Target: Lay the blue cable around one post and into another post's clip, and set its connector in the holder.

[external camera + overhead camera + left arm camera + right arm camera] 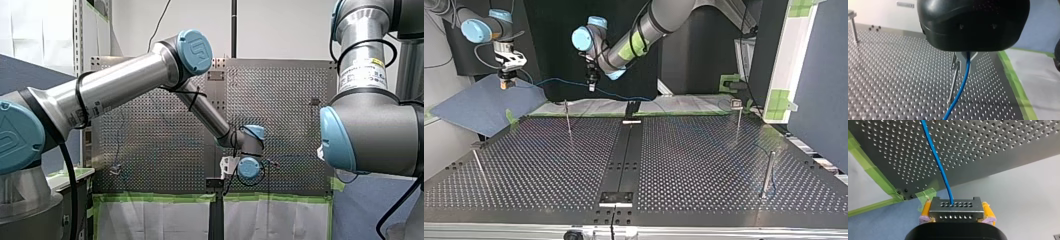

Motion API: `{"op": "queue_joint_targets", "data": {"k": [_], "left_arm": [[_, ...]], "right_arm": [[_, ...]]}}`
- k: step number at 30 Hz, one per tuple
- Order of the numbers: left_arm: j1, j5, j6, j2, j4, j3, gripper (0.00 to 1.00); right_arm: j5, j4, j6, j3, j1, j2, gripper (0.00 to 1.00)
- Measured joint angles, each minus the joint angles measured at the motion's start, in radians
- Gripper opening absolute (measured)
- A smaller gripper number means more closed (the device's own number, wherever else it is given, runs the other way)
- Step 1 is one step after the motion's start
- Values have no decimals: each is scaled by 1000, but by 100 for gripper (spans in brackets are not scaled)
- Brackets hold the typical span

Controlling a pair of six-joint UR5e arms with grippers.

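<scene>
Metal and drilled with holes, the connector (956,210) sits pinched between the yellow pads (926,209) of my right gripper (956,206) — off the perforated table (998,147), over a blue mat (479,107). From it the blue cable (938,162) runs out to my left gripper (966,56), whose metal fingers (973,56) nip it close over a slim post (954,80) near the table's edge.

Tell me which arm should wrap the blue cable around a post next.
Probably left. My left gripper pinches the blue cable just beside a post; my right gripper holds the connector beyond the table's edge.
</scene>
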Motion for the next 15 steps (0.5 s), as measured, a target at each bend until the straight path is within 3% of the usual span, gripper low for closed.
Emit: {"op": "queue_joint_targets", "data": {"k": [9,15], "left_arm": [[-15,10,24,-1,11,0,0],[-2,45,19,-2,12,2,0]], "right_arm": [[-1,-3,5,-4,-20,1,0],[0,-3,5,-5,-24,2,0]]}}
